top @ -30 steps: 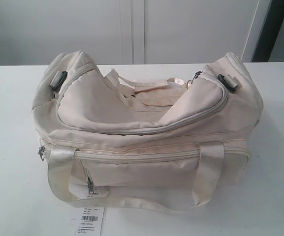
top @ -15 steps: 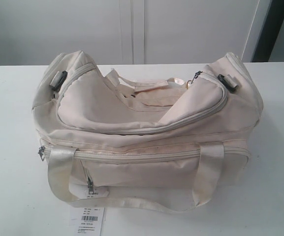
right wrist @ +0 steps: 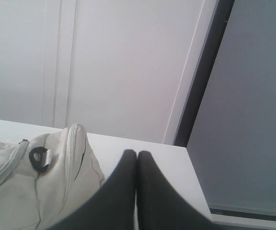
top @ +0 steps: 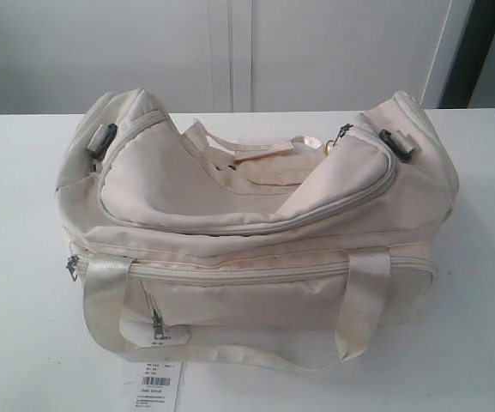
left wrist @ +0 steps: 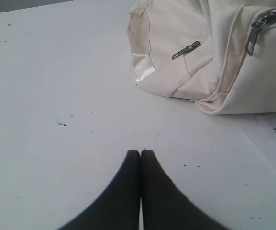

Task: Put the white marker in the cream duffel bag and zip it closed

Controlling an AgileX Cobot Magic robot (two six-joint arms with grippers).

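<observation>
1. The cream duffel bag (top: 256, 223) sits mid-desk (top: 24, 343). Its front handle (top: 230, 354) is slumped forward beside the barcode tag (top: 159, 388).
2. The white marker shows in none of the views. I cannot tell whether it is inside the bag or out of frame.
3. The left tool (left wrist: 140, 152) points at bare desk near one end of the bag, tips pressed together on nothing. The right tool (right wrist: 137, 154) is also pressed together and empty, beside the other end.
4. The curved top zipper looks closed along the near side, with a pull (top: 341, 133) at the right end. The sagging flap hides the far side.
5. Risk: with the marker unlocated, finishing the zip could seal an empty bag.
6. Risk: the fabric is soft, so tugging the pull with one tool and no brace would likely bunch the cloth or drag the bag.
7. Risk: the pull is small, and a slightly off pinch would catch fabric instead.
</observation>
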